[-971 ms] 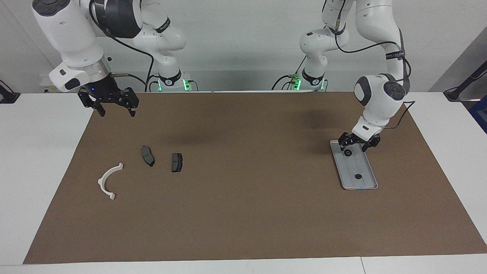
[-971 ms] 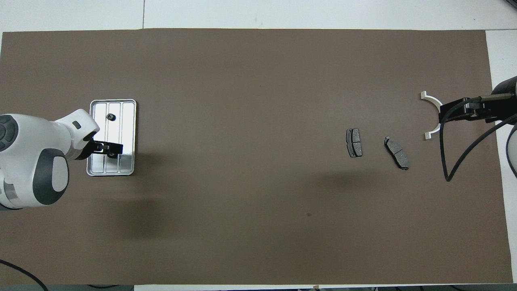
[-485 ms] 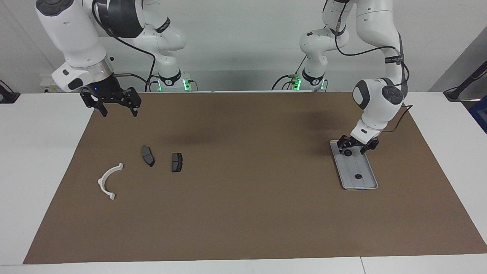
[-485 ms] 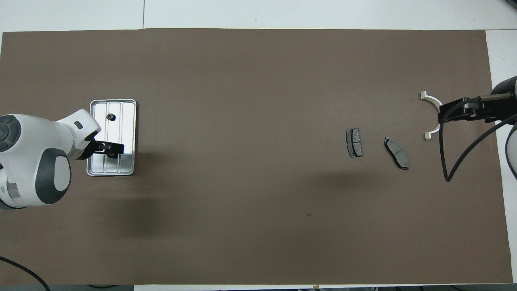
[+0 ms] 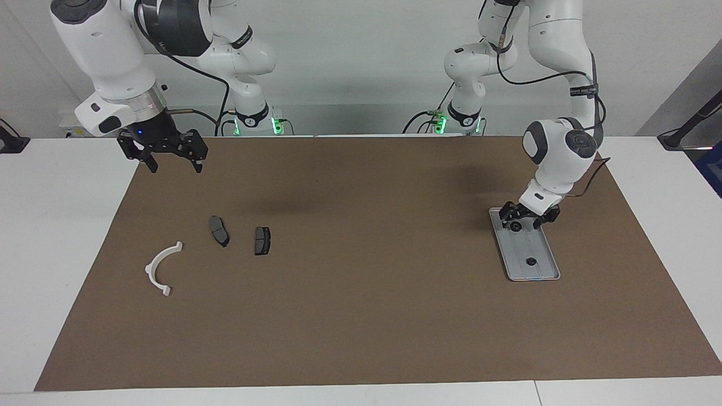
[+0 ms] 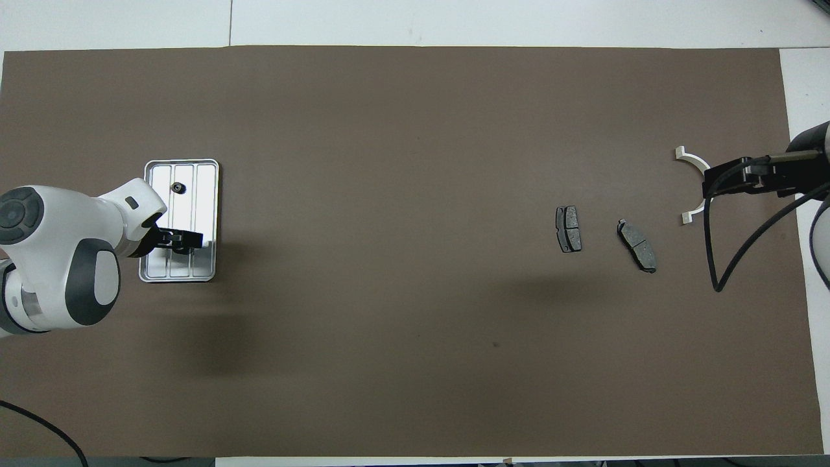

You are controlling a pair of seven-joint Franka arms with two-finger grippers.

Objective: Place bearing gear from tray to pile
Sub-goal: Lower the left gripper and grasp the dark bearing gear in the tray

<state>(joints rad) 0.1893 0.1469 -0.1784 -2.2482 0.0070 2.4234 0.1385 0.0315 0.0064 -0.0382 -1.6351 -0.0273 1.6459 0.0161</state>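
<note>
A silver ridged tray [image 5: 535,277] [image 6: 205,188] lies toward the left arm's end of the mat. One small dark bearing gear [image 5: 515,226] sits at the tray's end nearest the robots. A second gear [image 5: 530,261] [image 6: 176,188] lies farther along it. My left gripper [image 5: 528,221] [image 6: 176,241] is low over the nearer gear, open, one finger close beside it; contact is not clear. The pile is a white arc bracket [image 5: 161,268] [image 6: 691,158] and two dark pads [image 5: 219,230] [image 5: 262,240] [image 6: 568,228]. My right gripper [image 5: 174,164] [image 6: 709,183] hangs open, high above the mat near the pile.
A brown mat [image 5: 361,316] covers the table, with white table surface [image 5: 62,237] at both ends. The right arm's black cable [image 6: 713,259] droops over the mat beside the pads. In the overhead view the right gripper covers part of the white arc.
The left arm's wrist has shifted slightly over the tray end while the nearer gear stays in place. The right gripper has hardly moved.
</note>
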